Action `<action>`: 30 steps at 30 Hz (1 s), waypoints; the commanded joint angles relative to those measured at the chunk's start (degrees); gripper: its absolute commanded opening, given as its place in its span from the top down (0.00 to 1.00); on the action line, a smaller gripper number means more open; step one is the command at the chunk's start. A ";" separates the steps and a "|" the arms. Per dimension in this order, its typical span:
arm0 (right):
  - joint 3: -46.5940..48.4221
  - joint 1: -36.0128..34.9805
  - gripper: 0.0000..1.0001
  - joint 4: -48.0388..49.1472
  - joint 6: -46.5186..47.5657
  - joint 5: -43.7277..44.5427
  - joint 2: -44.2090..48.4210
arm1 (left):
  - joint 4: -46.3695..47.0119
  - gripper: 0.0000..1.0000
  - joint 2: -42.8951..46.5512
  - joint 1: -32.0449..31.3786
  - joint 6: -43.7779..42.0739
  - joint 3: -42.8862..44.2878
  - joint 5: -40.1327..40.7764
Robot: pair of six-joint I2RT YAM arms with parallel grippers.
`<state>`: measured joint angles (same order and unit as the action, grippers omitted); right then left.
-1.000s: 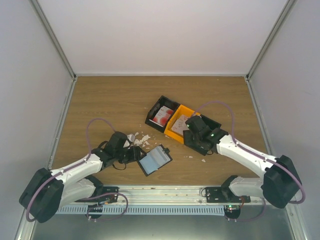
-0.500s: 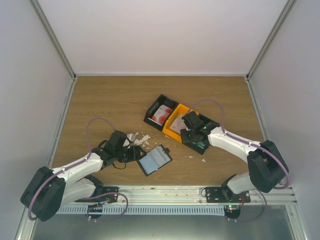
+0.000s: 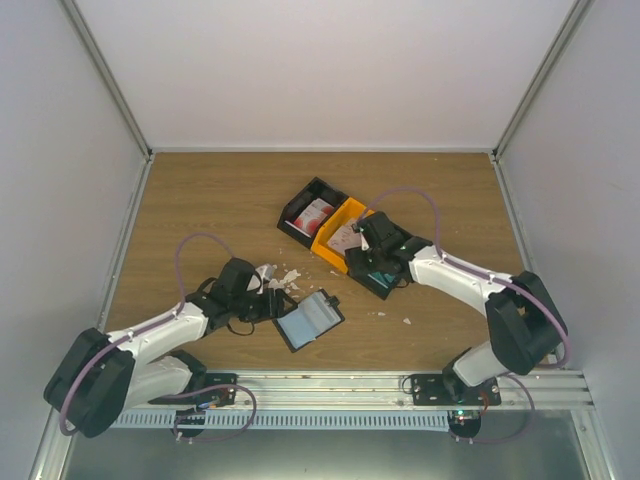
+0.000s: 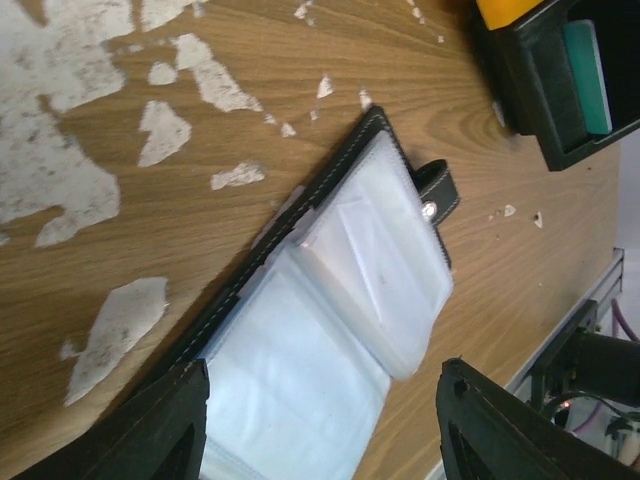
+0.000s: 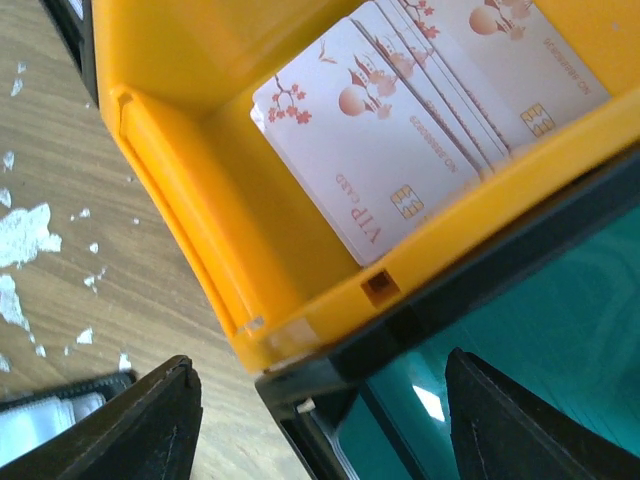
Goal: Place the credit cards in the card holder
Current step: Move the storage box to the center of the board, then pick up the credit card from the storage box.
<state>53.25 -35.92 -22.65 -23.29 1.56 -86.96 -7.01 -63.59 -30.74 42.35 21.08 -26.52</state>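
1. Card holder (image 3: 311, 320): a black folding case lying open and flat on the wooden tabletop (image 3: 215, 200), near its front edge. The clear, pale sleeves face up, and the snap tab (image 4: 437, 190) sticks out from one edge.
2. Pale pink credit cards (image 5: 360, 160): an overlapping stack printed "VIP CARD", each with a gold chip. They lie inside the orange bin (image 5: 180, 190).
3. Red-and-white credit cards (image 3: 315, 214): these lie in the left black bin (image 3: 298, 200), at the far-left end of the row of bins.
4. Teal credit cards (image 5: 540, 340): these lie in the right black bin (image 4: 530, 90), which touches the orange bin.
5. Row of bins: three bins sit side by side on a diagonal, beyond and to the right of the card holder and apart from it.
6. Left fingers (image 4: 150, 435): spread wide and gripping nothing. They are low over the near part of the open card holder, one on each side of it.
7. Right fingers (image 5: 500, 430): spread wide and gripping nothing. They hover above the seam between the orange bin and the right black bin.
8. White scraps (image 3: 280, 277): irregular flakes scattered on the tabletop just left of the card holder. A few specks lie between the holder and the bins.
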 commanded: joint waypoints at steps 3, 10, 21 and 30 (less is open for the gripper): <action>-4.96 0.30 0.30 -2.09 3.38 0.91 6.60 | 5.33 0.35 -3.26 0.29 -1.78 3.77 -4.04; -5.84 -1.04 0.29 -3.98 5.36 -0.85 3.90 | 8.70 0.36 -6.48 0.24 -1.04 4.73 -5.65; -5.02 -1.60 0.32 -4.21 6.64 -4.20 0.99 | 9.42 0.35 -8.03 0.22 -1.40 4.31 -6.34; -0.70 -1.60 0.35 -8.23 9.50 -5.75 -4.47 | 8.40 0.35 -8.56 0.24 -2.70 5.98 -6.39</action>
<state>50.46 -37.12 -27.68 -16.05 -2.39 -89.54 -0.69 -71.83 -30.74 41.30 25.17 -32.34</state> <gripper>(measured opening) 0.661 0.645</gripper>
